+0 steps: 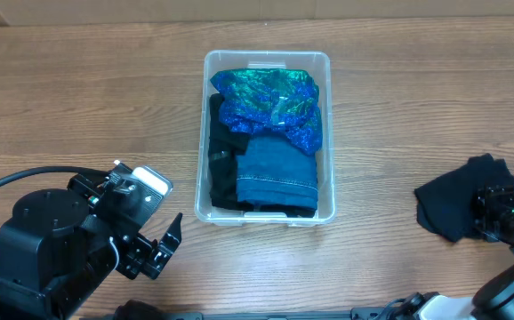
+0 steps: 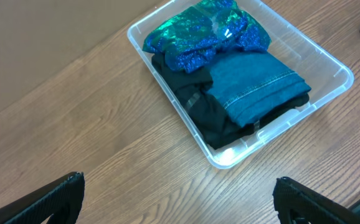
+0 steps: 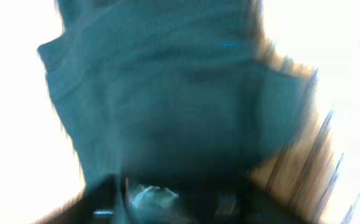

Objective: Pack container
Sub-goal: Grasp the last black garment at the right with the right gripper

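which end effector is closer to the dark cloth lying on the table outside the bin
Right. The right end effector is at the right edge of the dark cloth; the left end effector is far off, beyond the container.

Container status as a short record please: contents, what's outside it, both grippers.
container: clear bin, mid-table, no lid on it
contents: shiny blue-green garment at far end; folded blue denim at near end; black garment along the left wall
outside: black cloth on the table, right of the bin
left gripper: open, empty, over bare table near-left of the bin
right gripper: at the black cloth; grip unclear, wrist view blurred
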Available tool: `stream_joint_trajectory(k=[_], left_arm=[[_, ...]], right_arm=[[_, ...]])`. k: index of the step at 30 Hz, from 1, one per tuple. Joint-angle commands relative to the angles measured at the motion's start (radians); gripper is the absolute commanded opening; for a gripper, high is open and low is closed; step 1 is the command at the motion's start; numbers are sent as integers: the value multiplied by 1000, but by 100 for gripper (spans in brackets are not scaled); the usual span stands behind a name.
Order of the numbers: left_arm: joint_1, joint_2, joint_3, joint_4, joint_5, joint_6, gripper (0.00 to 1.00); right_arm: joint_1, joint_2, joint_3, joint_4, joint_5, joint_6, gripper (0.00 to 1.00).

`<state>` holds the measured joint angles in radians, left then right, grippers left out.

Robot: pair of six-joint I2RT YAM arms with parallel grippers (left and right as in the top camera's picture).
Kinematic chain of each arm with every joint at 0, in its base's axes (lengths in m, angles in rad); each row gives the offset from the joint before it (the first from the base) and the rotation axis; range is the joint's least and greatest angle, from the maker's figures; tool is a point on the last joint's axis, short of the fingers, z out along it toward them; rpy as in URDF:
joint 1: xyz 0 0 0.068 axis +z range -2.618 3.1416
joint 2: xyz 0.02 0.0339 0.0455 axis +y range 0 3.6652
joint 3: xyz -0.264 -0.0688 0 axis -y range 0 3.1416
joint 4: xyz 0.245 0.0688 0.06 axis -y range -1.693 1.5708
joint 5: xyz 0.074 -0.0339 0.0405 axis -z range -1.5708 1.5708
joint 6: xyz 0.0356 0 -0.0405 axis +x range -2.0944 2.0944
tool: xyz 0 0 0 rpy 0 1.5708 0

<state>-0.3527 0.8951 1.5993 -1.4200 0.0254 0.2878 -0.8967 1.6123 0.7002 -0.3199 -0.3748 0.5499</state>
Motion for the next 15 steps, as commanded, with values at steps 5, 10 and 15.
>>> stream_joint_trajectory(k=[5,10,15], left_arm=[[6,0,0,2,-6,-15,100],[6,0,0,2,-6,-14,100],[6,0,0,2,-6,-14,100]], right_arm=[[13,204,-36,2,82,-20,4],[13,156,60,-31,-216,-65,4],[14,-201,139,-171,-303,-18,4]])
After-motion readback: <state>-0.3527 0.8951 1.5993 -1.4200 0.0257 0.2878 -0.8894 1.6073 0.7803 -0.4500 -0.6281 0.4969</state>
